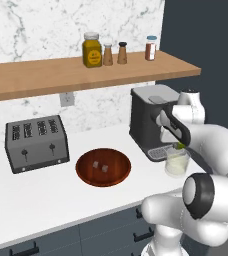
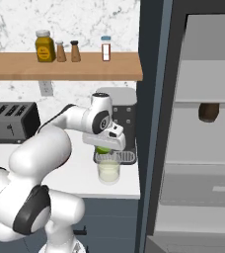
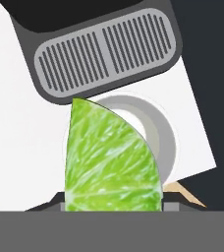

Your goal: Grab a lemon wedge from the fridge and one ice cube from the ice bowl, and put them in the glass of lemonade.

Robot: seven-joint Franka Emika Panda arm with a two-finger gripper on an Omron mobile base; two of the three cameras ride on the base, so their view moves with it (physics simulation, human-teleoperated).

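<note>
The tool hangs just above the glass of lemonade, its jaws clamped on the lemon wedge. In the hand view the wedge sits between the finger tips and reaches out ahead of them, its green pulp facing the camera and its point toward the coffee machine's drip grille. Past the wedge, right under the tool, the round rim of the glass shows on the white worktop. From the left base view the wedge is a small green spot at the tool's tip, directly over the glass. The coffee machine stands just behind the tool. The ice bowl lies on the worktop well off to the tool's left, with two ice cubes in it. The fridge stands open to the tool's right.
</note>
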